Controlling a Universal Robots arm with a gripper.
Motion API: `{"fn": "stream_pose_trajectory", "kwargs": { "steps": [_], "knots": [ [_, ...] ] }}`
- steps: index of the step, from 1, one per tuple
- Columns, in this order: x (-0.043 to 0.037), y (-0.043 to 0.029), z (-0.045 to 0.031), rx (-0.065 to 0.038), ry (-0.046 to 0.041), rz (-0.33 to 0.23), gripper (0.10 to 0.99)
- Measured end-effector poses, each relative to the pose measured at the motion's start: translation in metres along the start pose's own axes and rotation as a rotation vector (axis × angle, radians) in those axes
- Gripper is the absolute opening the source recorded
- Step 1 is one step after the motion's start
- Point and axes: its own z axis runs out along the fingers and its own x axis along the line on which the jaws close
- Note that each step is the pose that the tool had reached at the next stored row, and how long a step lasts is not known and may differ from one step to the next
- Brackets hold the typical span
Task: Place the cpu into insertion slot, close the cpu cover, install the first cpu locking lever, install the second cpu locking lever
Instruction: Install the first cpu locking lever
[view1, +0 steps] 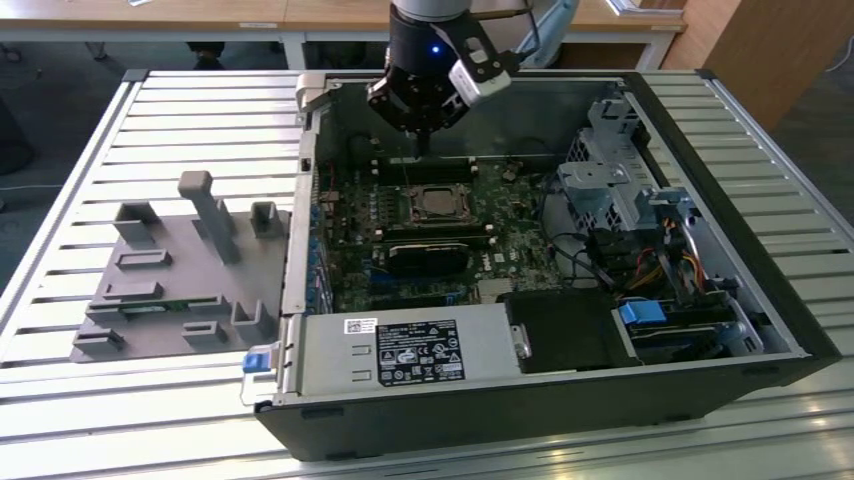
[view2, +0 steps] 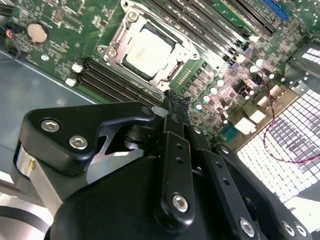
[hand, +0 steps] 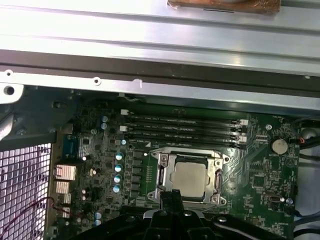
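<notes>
Slatted metal bench (view1: 80, 150), open computer case (view1: 534, 420): gripper (view1: 420, 150), fingers pinched together and empty, hovers near cpu (hand: 190, 178), seated in insertion slot (hand: 171, 181) under lowered cpu cover (hand: 162, 172). Risk: misjudged descent jabs motherboard (hand: 260, 150) or cover, bending socket pins.

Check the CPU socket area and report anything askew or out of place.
Nothing stands out: the cpu sits flat and square within the cpu cover window, with no tilt or gap visible.
</notes>
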Motion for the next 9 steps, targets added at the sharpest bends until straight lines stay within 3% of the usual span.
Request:
{"fn": "stream_pose_trajectory", "kwargs": {
  "steps": [3, 9],
  "knots": [
    [0.0066, 0.0004, 0.0031, 0.0, -0.0096, 0.0, 0.106],
    [0.0127, 0.0027, 0.0105, 0.001, -0.0106, 0.026, 0.106]
  ]
}}
